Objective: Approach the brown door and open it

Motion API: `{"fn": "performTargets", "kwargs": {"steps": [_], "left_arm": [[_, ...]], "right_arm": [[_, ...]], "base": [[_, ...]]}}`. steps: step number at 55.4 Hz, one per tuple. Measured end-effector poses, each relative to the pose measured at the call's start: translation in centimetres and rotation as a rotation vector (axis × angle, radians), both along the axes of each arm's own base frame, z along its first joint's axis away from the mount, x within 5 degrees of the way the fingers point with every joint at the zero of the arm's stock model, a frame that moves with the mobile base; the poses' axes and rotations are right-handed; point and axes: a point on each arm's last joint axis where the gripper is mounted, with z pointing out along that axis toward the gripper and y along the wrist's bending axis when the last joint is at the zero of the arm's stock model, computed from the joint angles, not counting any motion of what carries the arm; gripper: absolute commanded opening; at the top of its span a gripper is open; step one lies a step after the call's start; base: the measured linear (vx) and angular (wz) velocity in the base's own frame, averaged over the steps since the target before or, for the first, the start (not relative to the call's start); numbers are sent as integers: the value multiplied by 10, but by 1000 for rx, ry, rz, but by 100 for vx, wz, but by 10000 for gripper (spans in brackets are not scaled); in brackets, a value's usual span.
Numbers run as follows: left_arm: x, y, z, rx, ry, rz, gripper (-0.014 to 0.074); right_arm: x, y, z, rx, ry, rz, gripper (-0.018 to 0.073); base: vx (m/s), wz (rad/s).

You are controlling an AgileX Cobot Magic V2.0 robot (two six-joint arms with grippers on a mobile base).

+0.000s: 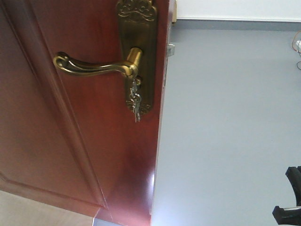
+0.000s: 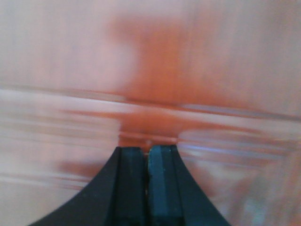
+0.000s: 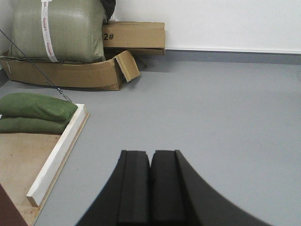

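Observation:
The brown door [image 1: 70,141] fills the left half of the front view, glossy reddish-brown with a recessed panel. Its brass lever handle [image 1: 94,67] points left from a long ornate backplate [image 1: 141,52], and keys [image 1: 135,101] dangle below the lever. The door's free edge [image 1: 162,117] runs down the middle of the view, with grey floor beyond it. In the left wrist view my left gripper [image 2: 146,149] is shut, empty, and very close to the blurred door surface [image 2: 155,66]. My right gripper [image 3: 150,154] is shut and empty over the grey floor. A black part of my right arm [image 1: 290,197] shows at lower right.
Grey floor [image 1: 225,117] and a white wall [image 1: 235,8] lie to the door's right. The right wrist view shows a white frame board [image 3: 59,153], green sandbags [image 3: 35,110], a large green sack [image 3: 59,30] and cardboard boxes [image 3: 134,35] at far left.

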Motion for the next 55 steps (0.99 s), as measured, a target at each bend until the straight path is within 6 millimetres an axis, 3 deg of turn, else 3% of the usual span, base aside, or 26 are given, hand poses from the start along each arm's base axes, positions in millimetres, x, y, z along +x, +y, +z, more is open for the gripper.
{"fn": "performTargets", "kwargs": {"steps": [55], "left_arm": [[0, 1, 0, 0, -3, 7, 175]], "right_arm": [[0, 0, 0, 0, 0, 0, 0]], "base": [[5, -1]]}}
